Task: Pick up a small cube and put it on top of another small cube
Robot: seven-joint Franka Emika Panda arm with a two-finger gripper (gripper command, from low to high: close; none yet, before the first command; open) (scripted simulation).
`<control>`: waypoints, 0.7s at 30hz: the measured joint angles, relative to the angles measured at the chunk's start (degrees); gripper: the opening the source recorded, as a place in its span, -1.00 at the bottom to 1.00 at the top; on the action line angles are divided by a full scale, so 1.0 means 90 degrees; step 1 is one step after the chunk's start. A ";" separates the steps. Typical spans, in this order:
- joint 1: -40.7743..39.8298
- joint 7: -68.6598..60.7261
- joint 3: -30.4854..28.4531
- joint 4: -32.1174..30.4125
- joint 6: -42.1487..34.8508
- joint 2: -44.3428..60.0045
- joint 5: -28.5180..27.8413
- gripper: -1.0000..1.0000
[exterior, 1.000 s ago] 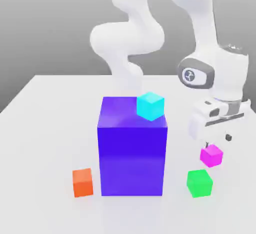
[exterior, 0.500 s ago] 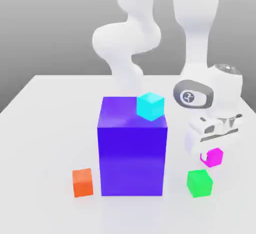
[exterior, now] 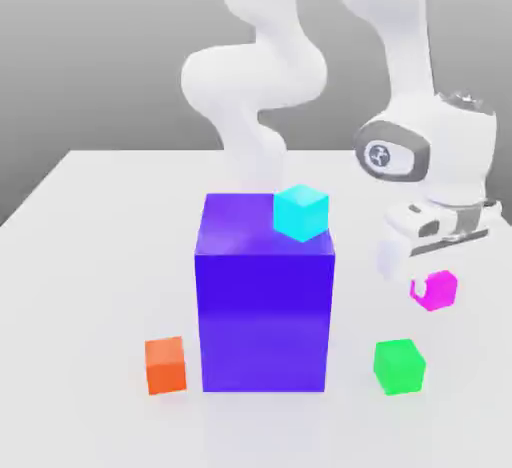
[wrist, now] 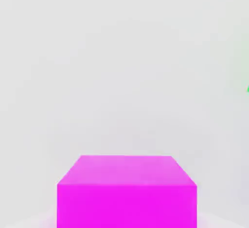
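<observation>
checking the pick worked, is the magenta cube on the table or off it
Off it: the magenta cube hangs under the end effector, clear of the table.

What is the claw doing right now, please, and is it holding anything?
Claw: closed on the pink cube, lifted off the table, above and behind the green cube.
</observation>
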 joint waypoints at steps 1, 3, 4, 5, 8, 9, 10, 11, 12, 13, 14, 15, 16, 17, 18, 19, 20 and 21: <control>0.0011 -0.0134 0.0031 -0.0035 -0.0078 -0.0106 0.0172 -1.00; 0.0018 -0.0423 0.0010 -0.0036 -0.0244 -0.0256 0.0365 -1.00; -0.0023 -0.0606 -0.0039 0.0010 -0.0336 -0.0297 0.0392 -1.00; -0.0074 -0.0802 -0.0090 0.0070 -0.0430 -0.0328 0.0405 -1.00; -0.0014 -0.1432 -0.0495 0.0271 -0.0717 -0.0409 0.0439 -1.00; -0.0068 -0.1643 -0.0643 0.0341 -0.0813 -0.0435 0.0447 -1.00; -0.0207 -0.1866 -0.0768 0.0411 -0.0909 -0.0462 0.0469 -1.00; -0.0381 -0.2093 -0.0856 0.0481 -0.1005 -0.0490 0.0495 -1.00; -0.0499 -0.2322 -0.0915 0.0551 -0.1101 -0.0518 0.0526 -1.00; -0.0561 -0.2554 -0.0964 0.0621 -0.1197 -0.0547 0.0560 -1.00; -0.0625 -0.2788 -0.1022 0.0692 -0.1294 -0.0576 0.0597 -1.00; -0.0705 -0.3023 -0.1085 0.0762 -0.1390 -0.0606 0.0635 -1.00; -0.0782 -0.3259 -0.1146 0.0833 -0.1485 -0.0634 0.0676 -1.00; -0.0838 -0.3392 -0.1184 0.0884 -0.1483 -0.0583 0.0661 -1.00; -0.0861 -0.3408 -0.1217 0.0917 -0.1378 -0.0441 0.0584 -1.00; -0.0901 -0.3358 -0.1221 0.0940 -0.1219 -0.0253 0.0464 -1.00; -0.0889 -0.3269 -0.1255 0.0958 -0.1034 -0.0042 0.0315 -1.00; -0.0860 -0.3156 -0.1310 0.0974 -0.0835 0.0181 0.0147 -1.00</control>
